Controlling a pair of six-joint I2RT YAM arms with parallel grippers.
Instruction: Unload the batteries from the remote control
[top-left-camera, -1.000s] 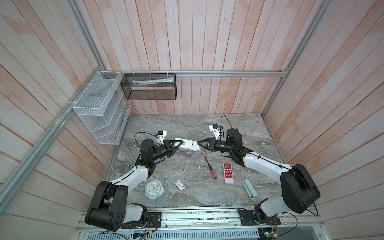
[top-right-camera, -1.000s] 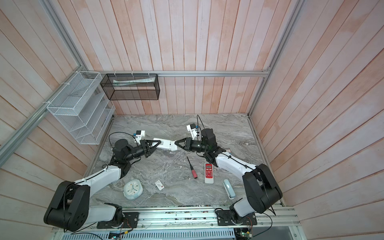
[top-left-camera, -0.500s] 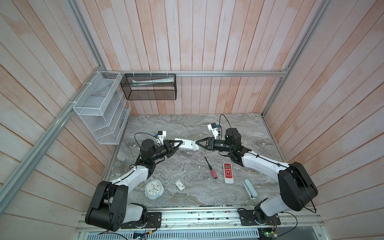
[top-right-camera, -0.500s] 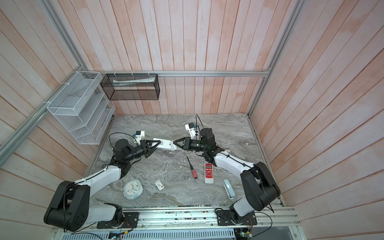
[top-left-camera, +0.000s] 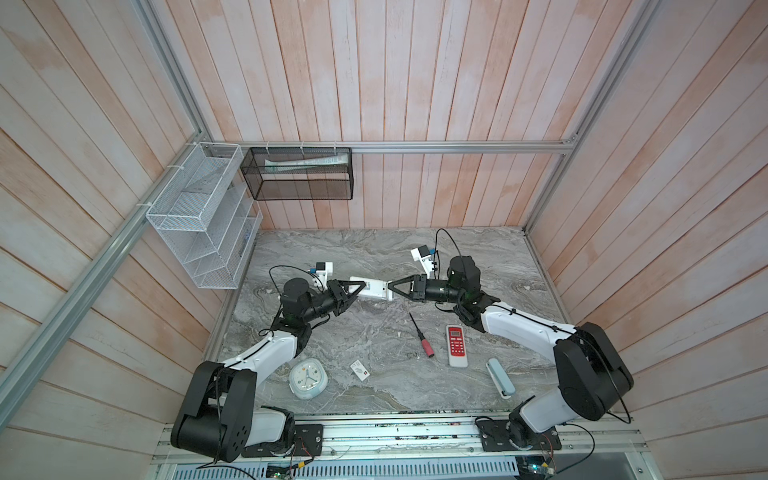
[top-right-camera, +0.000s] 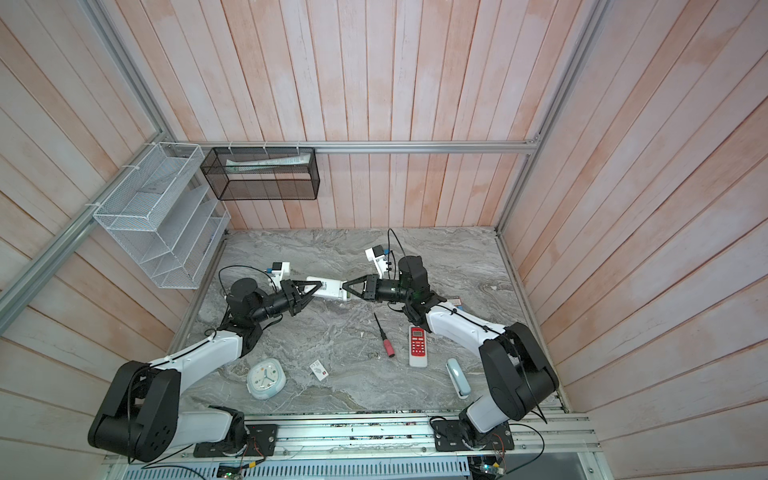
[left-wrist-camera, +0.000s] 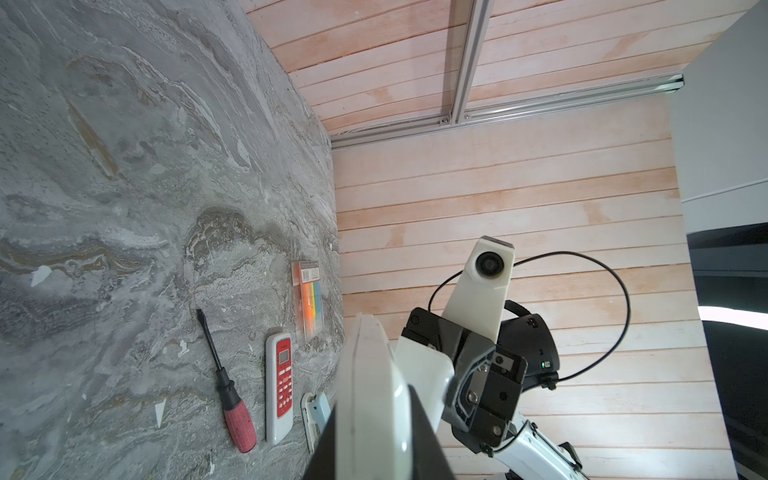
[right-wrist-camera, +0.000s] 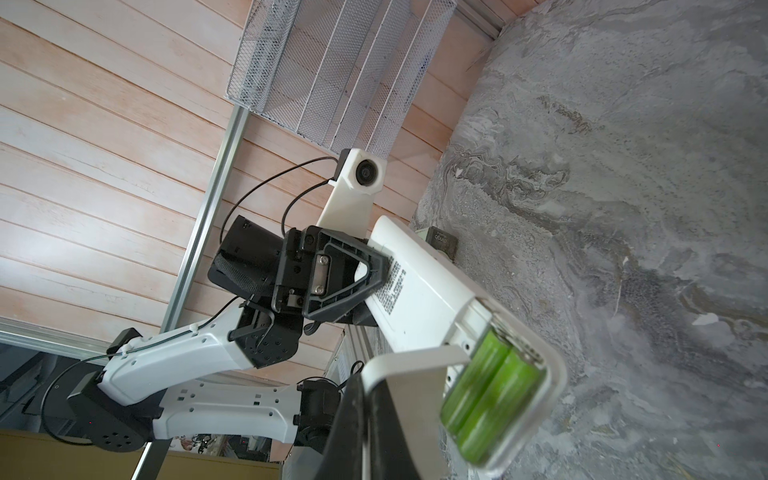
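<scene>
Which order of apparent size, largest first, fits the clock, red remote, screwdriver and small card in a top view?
1. clock: broadest footprint.
2. red remote.
3. screwdriver: about as long as the remote but far thinner, so these two are close.
4. small card: clearly smallest.

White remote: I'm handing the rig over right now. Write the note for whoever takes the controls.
Grippers: left gripper jaws shut on the white remote, held between the arms; right gripper jaws shut on the battery cover at its other end.
Done: cover looks clear of the compartment; two green batteries exposed, seated inside.
Left: put the cover down, pull both batteries out. The red remote lies face up on the table beside the screwdriver, untouched; its batteries cannot be seen.
</scene>
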